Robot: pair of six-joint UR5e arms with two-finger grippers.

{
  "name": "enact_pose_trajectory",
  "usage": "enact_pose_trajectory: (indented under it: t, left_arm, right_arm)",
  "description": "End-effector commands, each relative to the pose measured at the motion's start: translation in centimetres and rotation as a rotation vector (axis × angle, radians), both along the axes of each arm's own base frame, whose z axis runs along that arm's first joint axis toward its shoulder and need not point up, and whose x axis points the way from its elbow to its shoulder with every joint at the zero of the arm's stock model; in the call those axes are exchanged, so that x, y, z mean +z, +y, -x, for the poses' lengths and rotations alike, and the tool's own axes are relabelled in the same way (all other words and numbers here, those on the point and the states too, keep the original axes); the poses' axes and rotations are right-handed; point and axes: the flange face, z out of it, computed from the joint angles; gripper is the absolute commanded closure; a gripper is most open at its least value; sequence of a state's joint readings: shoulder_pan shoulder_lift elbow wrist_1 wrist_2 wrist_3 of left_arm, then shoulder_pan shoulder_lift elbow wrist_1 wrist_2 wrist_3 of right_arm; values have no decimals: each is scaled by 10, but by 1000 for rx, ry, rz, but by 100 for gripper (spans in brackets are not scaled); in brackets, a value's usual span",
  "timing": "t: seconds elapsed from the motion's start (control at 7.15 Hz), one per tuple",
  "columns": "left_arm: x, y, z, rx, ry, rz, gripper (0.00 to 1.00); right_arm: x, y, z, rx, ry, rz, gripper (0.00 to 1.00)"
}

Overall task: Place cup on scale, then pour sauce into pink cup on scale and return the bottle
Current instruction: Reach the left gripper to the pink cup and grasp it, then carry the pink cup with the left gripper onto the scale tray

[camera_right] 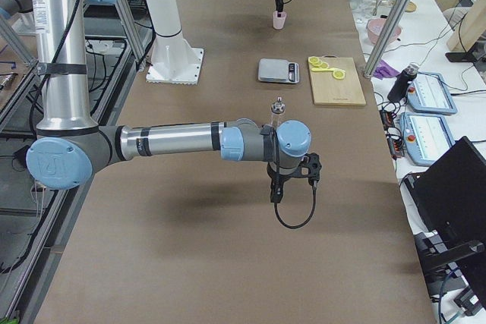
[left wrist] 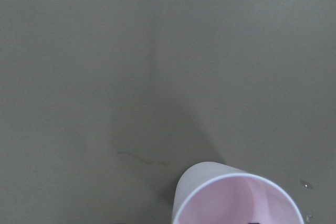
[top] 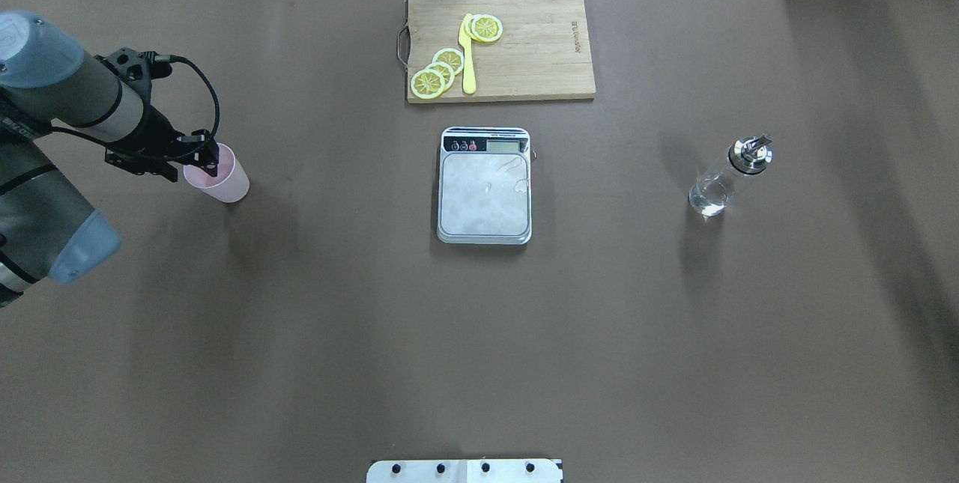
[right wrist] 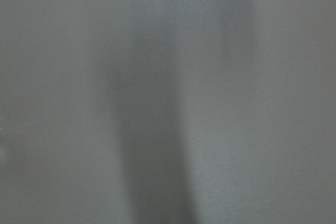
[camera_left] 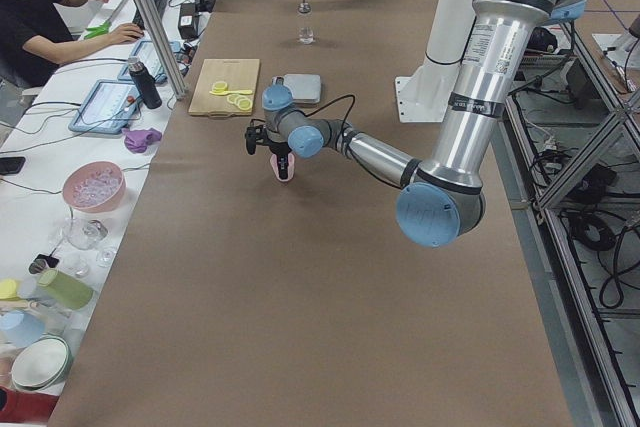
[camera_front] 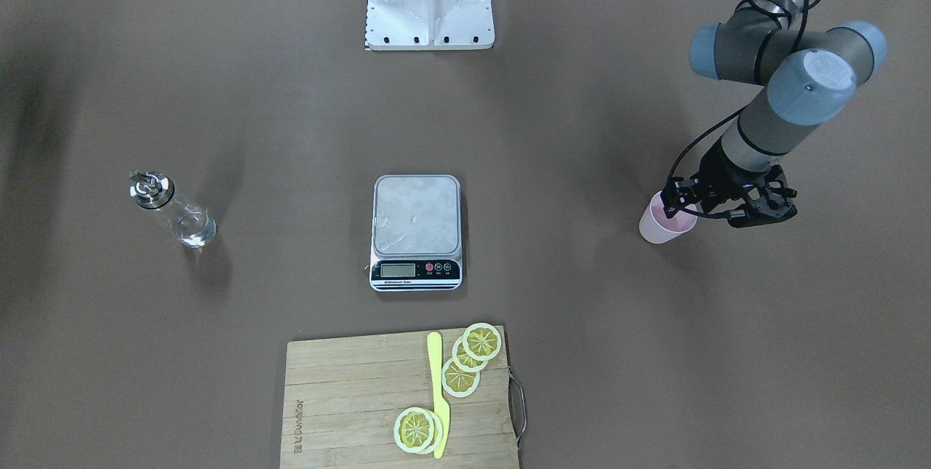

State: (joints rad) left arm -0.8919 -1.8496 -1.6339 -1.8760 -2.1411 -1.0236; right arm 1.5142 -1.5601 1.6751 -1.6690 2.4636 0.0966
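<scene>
The pink cup was shown standing well apart from the central scale, on the robot's left side. The left gripper was placed at its rim; whether it was clamped could not be told.

The table is brown; the cup is pale pink, the scale has a silver platform, a black front strip and one red button, and the bottle is clear glass with a silver cap. The cutting board is light wood with striped grain; the lemon slices are yellow with white rims and a spoked segment pattern, and the knife is yellow. The left gripper is black.
</scene>
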Motion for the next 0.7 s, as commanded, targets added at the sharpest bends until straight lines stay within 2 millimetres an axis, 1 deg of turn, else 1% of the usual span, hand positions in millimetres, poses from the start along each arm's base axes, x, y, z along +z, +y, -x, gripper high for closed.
enact_pose_trajectory:
  t: [0.0, 0.14, 0.28, 0.42, 0.56]
  left_arm:
    - [-2, -2, -2, 2, 0, -4, 99]
    - [-13, 0, 0, 8, 17, -16, 100]
    - [-32, 1, 9, 5, 32, -18, 100]
    - [-65, -12, 7, 6, 41, 8, 100]
    - [-113, -25, -5, -2, 36, 26, 100]
  right_arm:
    - [0, 0, 0, 0, 0, 0, 0]
    - [0, 0, 0, 0, -2, 0, 0]
    - [-1, 0, 0, -1, -2, -3, 0]
    - [-1, 0, 0, -1, -2, -3, 0]
    - [-2, -1, 0, -2, -2, -5, 0]
